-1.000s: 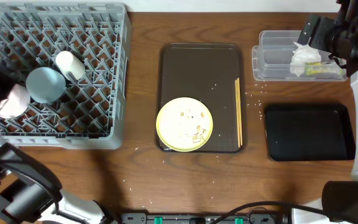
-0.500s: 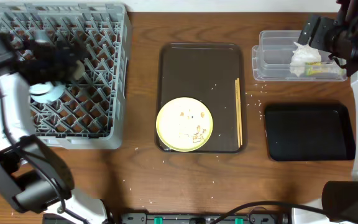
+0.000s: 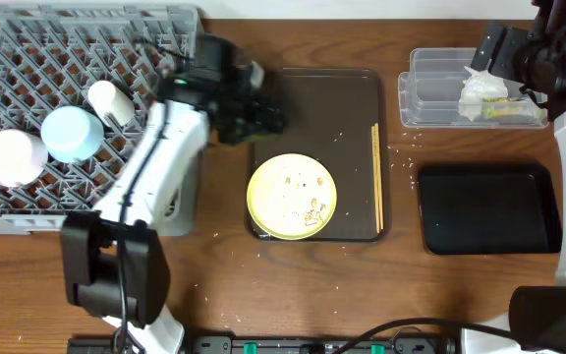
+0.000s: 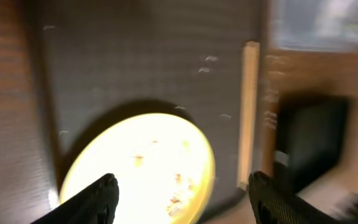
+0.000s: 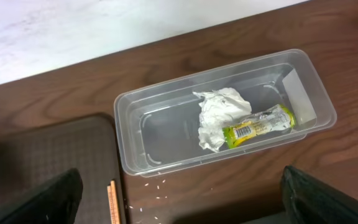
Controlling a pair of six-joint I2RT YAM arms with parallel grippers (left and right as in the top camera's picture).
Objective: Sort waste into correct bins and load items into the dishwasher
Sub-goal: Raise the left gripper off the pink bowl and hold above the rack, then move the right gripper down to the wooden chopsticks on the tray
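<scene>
My left gripper (image 3: 263, 118) hangs open and empty over the upper left of the brown serving tray (image 3: 317, 98). Seen from the left wrist, the gripper (image 4: 182, 199) is above the pale yellow plate (image 4: 142, 168), which carries rice scraps (image 3: 308, 206). Wooden chopsticks (image 3: 376, 177) lie along the tray's right side. The grey dishwasher rack (image 3: 180, 59) holds a white cup (image 3: 111, 100), a light blue bowl (image 3: 72, 133) and a pale bowl (image 3: 13, 157). My right gripper (image 5: 185, 205) stands open by the clear tub (image 5: 166, 124), which holds the tissue (image 5: 216, 115) and wrapper (image 5: 257, 124).
The glossy black tray (image 3: 489, 208) lies at the right, below the clear tub (image 3: 430, 69). Rice grains (image 5: 160, 183) are scattered on the table between tub and brown tray. My left arm (image 3: 155, 167) crosses the rack's right edge.
My left arm swung right from the rack to over the brown tray. Its jaws opened and the pale bowl stays in the rack. The right arm has not moved.
</scene>
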